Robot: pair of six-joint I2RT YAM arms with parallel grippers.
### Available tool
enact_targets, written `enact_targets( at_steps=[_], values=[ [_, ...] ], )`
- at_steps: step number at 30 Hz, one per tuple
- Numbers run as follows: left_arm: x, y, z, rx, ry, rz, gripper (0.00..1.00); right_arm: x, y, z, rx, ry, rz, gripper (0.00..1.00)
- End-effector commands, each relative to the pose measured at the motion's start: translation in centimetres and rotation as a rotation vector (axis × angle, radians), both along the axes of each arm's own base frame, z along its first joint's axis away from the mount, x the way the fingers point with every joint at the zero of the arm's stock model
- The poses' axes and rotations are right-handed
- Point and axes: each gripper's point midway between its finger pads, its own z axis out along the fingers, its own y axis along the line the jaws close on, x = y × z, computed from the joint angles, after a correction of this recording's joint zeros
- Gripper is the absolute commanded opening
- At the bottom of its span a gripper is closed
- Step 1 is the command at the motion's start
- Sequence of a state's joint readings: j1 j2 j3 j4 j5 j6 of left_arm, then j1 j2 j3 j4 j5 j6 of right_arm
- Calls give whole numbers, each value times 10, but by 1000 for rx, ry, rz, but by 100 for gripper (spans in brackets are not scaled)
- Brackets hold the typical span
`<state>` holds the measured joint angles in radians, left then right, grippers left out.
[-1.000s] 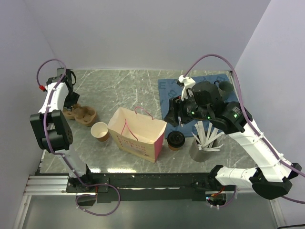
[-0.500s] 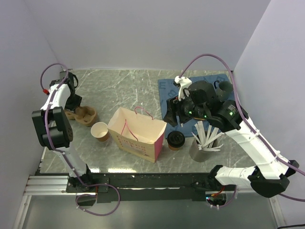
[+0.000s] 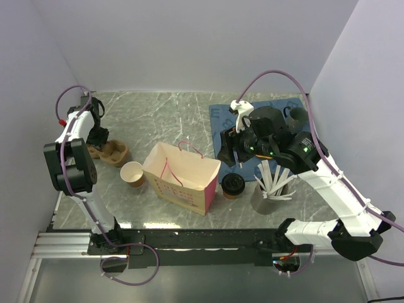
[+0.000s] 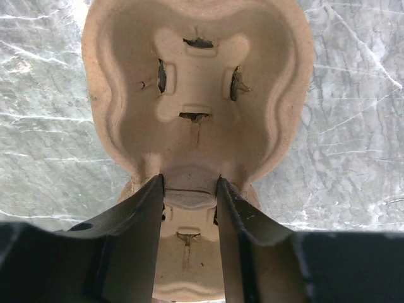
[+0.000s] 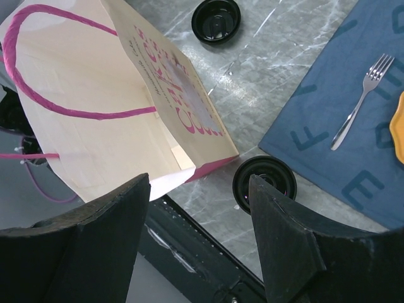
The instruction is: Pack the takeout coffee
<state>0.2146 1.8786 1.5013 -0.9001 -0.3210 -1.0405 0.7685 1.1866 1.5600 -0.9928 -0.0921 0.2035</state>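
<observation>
Evidently the left tool (image 4: 188, 184) straddles the middle ridge of the pulp carrier (image 4: 196, 95), jaws narrow; whether it pinches yet, I cannot tell. It should squeeze squarely before lifting. The right tool (image 5: 201, 189) hangs wide and empty, with the takeout coffee (image 5: 264, 183) just beneath its right finger, beside the paper bag (image 5: 95, 145).

carrier (image 4: 196, 113): near cell mostly behind left fingers (image 4: 136, 240), cut by bottom edge | bag (image 5: 107, 126): cut off top and left | yellow thing (image 5: 399, 120): sliver at right edge, unidentifiable | coffee (image 5: 271, 173): near rim behind right finger | mat (image 5: 328, 126): lettering partly cut off
</observation>
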Motion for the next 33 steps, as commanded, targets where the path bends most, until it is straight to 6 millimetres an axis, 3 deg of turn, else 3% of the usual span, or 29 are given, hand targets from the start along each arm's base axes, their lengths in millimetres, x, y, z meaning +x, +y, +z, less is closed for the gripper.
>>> enact_targets(
  at_steps=[1, 14, 19, 25, 29, 33],
  values=[
    [2, 6, 13, 22, 16, 27, 38, 5, 2, 15, 16, -47, -5, 71],
    [-3, 11, 58, 56, 3, 44, 34, 0, -1, 9, 34, -19, -32, 71],
    [-5, 10, 88, 61, -30, 38, 34, -2, -3, 15, 62, -20, -51, 71],
    [-22, -16, 120, -43, -101, 23, 33, -8, -9, 14, 70, -9, -64, 70],
    [-32, -32, 162, -72, -217, -26, 30, -15, -14, 17, 89, -14, -63, 70],
    [-36, -52, 202, -101, -344, -148, 30, -24, -18, 34, 136, -52, -41, 70]
  ],
)
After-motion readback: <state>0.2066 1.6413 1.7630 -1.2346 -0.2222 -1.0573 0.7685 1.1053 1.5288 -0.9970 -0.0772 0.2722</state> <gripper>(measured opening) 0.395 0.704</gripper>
